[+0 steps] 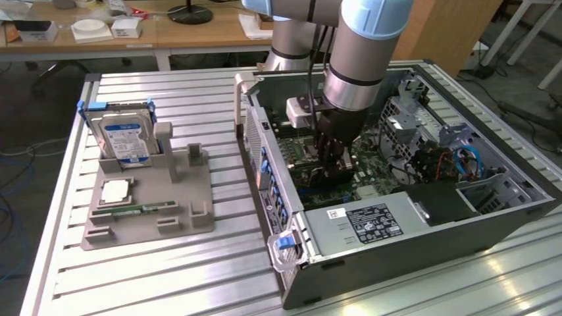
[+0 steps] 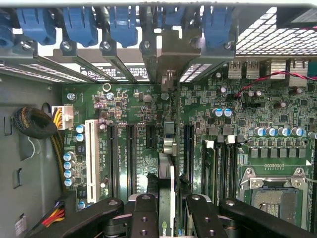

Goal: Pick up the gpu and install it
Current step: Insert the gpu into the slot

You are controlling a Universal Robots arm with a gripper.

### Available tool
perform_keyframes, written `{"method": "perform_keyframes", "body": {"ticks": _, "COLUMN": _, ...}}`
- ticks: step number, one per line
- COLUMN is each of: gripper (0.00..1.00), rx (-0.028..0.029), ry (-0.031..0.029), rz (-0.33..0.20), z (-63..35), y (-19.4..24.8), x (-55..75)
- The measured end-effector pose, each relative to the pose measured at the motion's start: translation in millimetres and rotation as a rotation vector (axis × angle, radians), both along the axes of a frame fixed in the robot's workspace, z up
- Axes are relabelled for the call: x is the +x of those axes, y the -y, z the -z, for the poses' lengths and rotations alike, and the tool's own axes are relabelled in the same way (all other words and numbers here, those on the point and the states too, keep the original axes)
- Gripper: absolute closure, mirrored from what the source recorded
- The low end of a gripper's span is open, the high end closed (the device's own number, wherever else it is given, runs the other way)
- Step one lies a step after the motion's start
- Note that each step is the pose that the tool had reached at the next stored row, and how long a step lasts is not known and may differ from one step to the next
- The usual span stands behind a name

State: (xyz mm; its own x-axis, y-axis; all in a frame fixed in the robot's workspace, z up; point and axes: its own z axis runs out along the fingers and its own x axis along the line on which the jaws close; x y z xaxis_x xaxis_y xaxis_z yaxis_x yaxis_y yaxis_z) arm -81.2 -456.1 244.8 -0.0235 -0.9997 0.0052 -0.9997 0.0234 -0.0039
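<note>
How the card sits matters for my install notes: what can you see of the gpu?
The gpu appears edge-on: a thin dark board standing upright over the green motherboard, among its long slots. Its grey metal bracket reaches the rear slot openings of the case. The gripper clamps it from both sides. Whether it is seated cannot be told.

Bench layout: holder left, case right.
On the table, the holder sits at the exterior view's left, with the hard drive upright at its far end and the RAM stick nearer. The case lies to its right. Inside, the gpu stands on edge over the motherboard, between the fingers of the gripper.
</note>
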Motion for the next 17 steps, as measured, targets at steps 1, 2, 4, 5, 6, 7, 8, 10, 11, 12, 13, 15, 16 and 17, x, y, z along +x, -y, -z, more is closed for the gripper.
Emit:
{"method": "perform_keyframes", "body": {"ticks": 1, "gripper": 0.73, "rx": -0.0001, "ry": -0.0001, "rz": 0.0, "z": -0.1, "y": 0.0, "x": 0.0}}
{"method": "perform_keyframes", "body": {"ticks": 2, "gripper": 0.73, "rx": -0.0001, "ry": -0.0001, "rz": 0.0, "z": -0.2, "y": -0.1, "x": 0.0}}
{"method": "perform_keyframes", "body": {"ticks": 4, "gripper": 0.73, "rx": -0.0006, "ry": -0.0002, "rz": 0.0, "z": -1.2, "y": 0.0, "x": 0.0}}
{"method": "perform_keyframes", "body": {"ticks": 5, "gripper": 0.73, "rx": -0.0002, "ry": -0.0001, "rz": 0.0, "z": -1.4, "y": 0.0, "x": 0.0}}
{"method": "perform_keyframes", "body": {"ticks": 6, "gripper": 0.73, "rx": 0.0, "ry": 0.0, "rz": 0.0, "z": -1.5, "y": 0.0, "x": 0.0}}
{"method": "perform_keyframes", "body": {"ticks": 7, "gripper": 0.73, "rx": 0.0001, "ry": 0.0, "rz": 0.0, "z": -1.7, "y": -0.1, "x": 0.0}}
{"method": "perform_keyframes", "body": {"ticks": 8, "gripper": 0.73, "rx": -0.0003, "ry": -0.0002, "rz": 0.0, "z": -2.3, "y": 0.0, "x": 0.0}}
{"method": "perform_keyframes", "body": {"ticks": 10, "gripper": 0.73, "rx": -0.0003, "ry": -0.0001, "rz": 0.0, "z": -3.4, "y": 0.0, "x": 0.0}}
{"method": "perform_keyframes", "body": {"ticks": 11, "gripper": 0.73, "rx": -0.0001, "ry": 0.0, "rz": 0.0, "z": -3.6, "y": 0.0, "x": 0.0}}
{"method": "perform_keyframes", "body": {"ticks": 12, "gripper": 0.73, "rx": 0.0001, "ry": 0.0, "rz": 0.0, "z": -3.6, "y": -0.1, "x": 0.0}}
{"method": "perform_keyframes", "body": {"ticks": 13, "gripper": 0.73, "rx": 0.0001, "ry": 0.0001, "rz": 0.0, "z": -3.6, "y": -0.1, "x": 0.0}}
{"method": "perform_keyframes", "body": {"ticks": 15, "gripper": 0.73, "rx": -0.0002, "ry": -0.0001, "rz": 0.0, "z": -3.8, "y": 0.0, "x": 0.0}}
{"method": "perform_keyframes", "body": {"ticks": 16, "gripper": 0.73, "rx": -0.0002, "ry": -0.0001, "rz": 0.0, "z": -3.8, "y": 0.0, "x": 0.0}}
{"method": "perform_keyframes", "body": {"ticks": 17, "gripper": 0.73, "rx": -0.0002, "ry": -0.0001, "rz": 0.0, "z": -3.8, "y": 0.0, "x": 0.0}}
